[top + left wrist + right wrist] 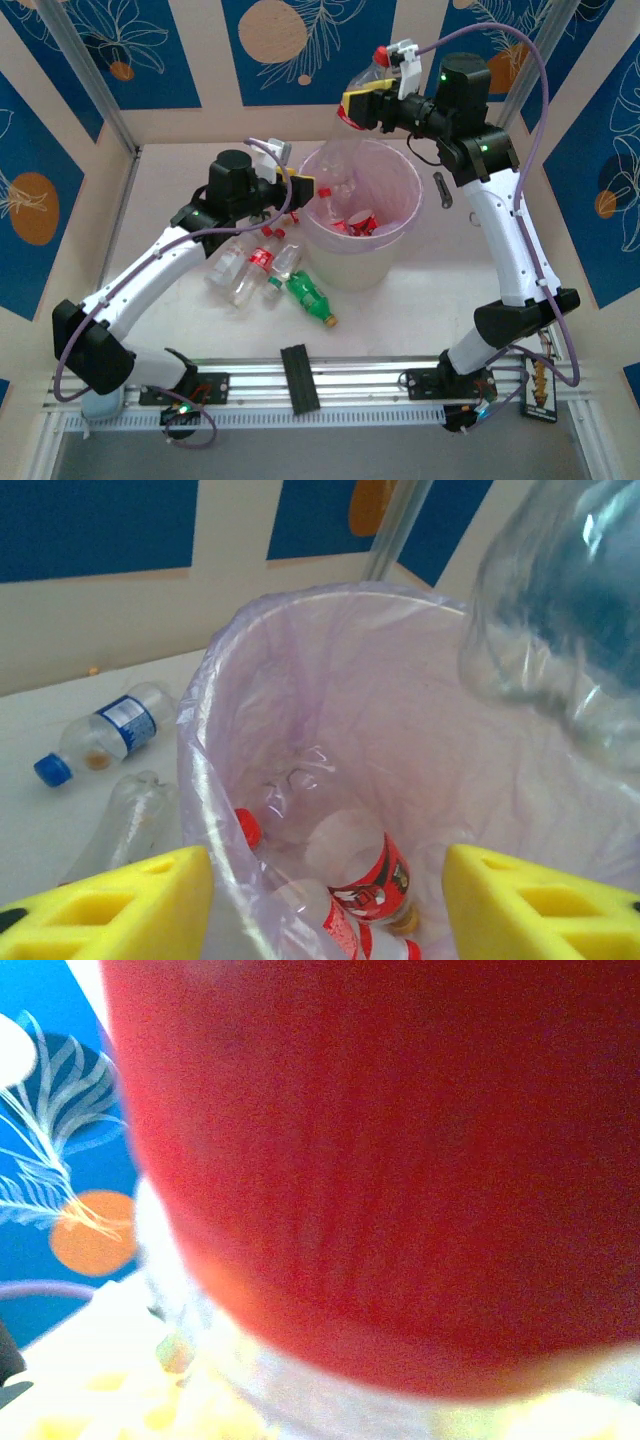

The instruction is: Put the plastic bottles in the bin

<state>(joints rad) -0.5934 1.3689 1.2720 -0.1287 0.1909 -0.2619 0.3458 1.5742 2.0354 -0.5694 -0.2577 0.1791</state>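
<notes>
Not a word, brand or number can be made out from where I stand. The blue-capped bottle (100,735) lying on the table (30,820) beside the bin (300,605) carries a blue-and-white label, its print too small to read. The bottles inside the bin (365,870) wear red labels with white marks, all illegible. The raised bottle (365,72) over the bin's far rim shows a red band, a mere blur up close. A dark card (541,392) at the near right bears a yellowish figure, its lettering too tiny.

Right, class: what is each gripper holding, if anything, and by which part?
The right gripper grips a clear plastic bottle with a red cap around its body. The left gripper holds nothing.
</notes>
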